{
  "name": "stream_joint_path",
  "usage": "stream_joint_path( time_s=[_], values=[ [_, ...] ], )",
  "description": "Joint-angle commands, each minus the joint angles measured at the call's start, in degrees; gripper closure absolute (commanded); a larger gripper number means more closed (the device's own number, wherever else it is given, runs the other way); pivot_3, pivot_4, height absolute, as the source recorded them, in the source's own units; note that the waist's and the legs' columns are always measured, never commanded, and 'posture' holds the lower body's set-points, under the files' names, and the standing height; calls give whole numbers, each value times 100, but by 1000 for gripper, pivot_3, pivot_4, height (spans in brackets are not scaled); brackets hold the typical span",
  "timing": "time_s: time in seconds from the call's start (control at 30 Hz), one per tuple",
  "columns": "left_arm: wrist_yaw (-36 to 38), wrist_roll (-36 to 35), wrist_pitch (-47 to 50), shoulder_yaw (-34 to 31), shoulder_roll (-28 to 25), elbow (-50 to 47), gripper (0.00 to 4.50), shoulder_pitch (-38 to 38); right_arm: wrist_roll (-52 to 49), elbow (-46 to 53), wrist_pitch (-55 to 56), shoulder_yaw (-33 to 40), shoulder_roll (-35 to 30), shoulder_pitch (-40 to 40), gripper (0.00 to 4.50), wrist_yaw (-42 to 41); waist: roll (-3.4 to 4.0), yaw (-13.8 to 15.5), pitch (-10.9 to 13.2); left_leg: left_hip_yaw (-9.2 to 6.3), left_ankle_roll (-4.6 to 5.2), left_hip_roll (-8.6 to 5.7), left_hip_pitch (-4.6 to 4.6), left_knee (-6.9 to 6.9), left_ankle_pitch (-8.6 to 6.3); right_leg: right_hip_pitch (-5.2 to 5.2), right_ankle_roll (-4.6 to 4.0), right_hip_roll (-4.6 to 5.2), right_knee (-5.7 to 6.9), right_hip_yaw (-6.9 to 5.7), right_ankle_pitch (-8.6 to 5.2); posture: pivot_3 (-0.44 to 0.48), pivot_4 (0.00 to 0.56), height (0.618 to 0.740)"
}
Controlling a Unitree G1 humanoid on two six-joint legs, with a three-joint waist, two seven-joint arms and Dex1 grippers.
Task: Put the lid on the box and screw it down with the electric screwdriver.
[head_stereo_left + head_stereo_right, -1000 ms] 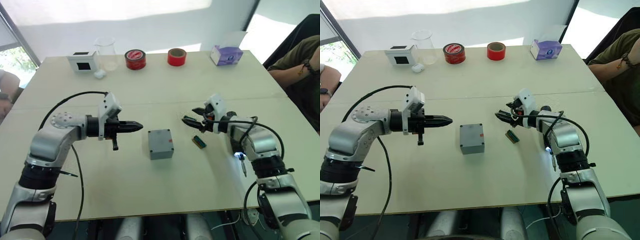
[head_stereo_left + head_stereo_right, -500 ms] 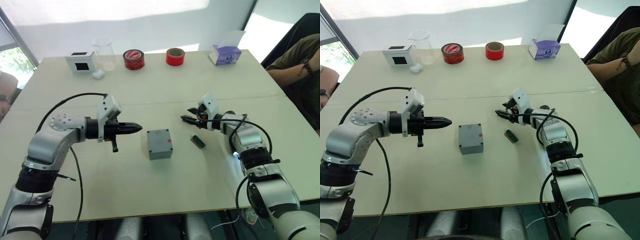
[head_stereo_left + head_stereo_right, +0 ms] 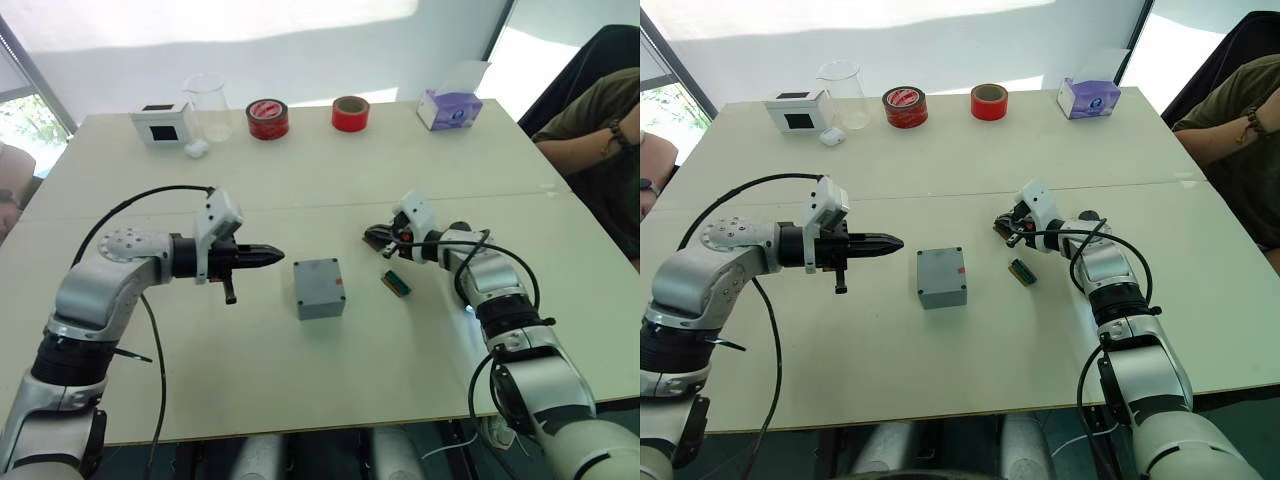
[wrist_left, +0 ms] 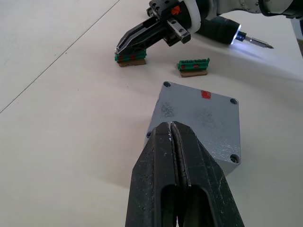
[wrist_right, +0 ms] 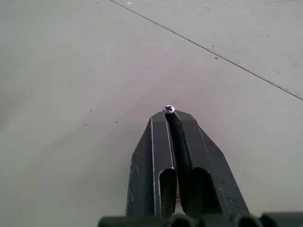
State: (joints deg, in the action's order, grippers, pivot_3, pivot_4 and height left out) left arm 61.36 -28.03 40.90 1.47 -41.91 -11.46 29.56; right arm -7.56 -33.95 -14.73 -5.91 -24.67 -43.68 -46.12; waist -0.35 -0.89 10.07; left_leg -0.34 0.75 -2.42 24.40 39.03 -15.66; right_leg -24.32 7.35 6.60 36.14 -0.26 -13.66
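The right gripper has its jaws pressed together on a small cross-head screw, which stands at the very tip with its head showing. The left gripper is also fully closed, but it holds nothing – its fingers touch along their whole length. The box sits on the table between the two arms with the lid already on top, the small red mark near one edge and the corner screw holes open. From the left jaws the box lies just ahead, past the tips and a little lower. From the right jaws it lies to the side and below, with a small green terminal block on the table between them; a second such block rests under the right jaws. The electric screwdriver lies behind the right gripper with its tip lit and its long axis pointing away from the box. I judge that the next move depends on carrying the screw over to a corner hole and bringing it upright – the right arm has the screw, while the left one is nearer and may steady the box.
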Motion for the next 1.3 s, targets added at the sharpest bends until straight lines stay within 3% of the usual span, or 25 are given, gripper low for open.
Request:
stream_joint_path(
  time_s=[0.03,0.6,0.9,1.3],
  values=[
    [4,8,-133,7,-28,-56,4500,10,-46,265,22,142,-22,-28,4456,-35,0,-1,0,0,0,0,0,0,0,0,0,0,0,0,0,0,150,740],
    [70,69,-256,121,-13,95,4500,68,-389,1118,-144,490,-55,364,4456,-173,0,4,0,0,0,0,0,0,0,0,0,0,2,0,0,0,150,740],
    [60,80,-246,153,23,100,4500,87,-90,957,60,287,-69,446,4456,-167,0,4,0,0,0,-1,0,0,0,0,0,0,1,0,0,0,150,740],
    [23,87,-224,190,28,31,4500,22,317,734,1148,21,-169,575,4456,-308,0,4,0,0,0,-1,0,0,0,0,0,0,1,1,0,0,150,740]
  ],
)
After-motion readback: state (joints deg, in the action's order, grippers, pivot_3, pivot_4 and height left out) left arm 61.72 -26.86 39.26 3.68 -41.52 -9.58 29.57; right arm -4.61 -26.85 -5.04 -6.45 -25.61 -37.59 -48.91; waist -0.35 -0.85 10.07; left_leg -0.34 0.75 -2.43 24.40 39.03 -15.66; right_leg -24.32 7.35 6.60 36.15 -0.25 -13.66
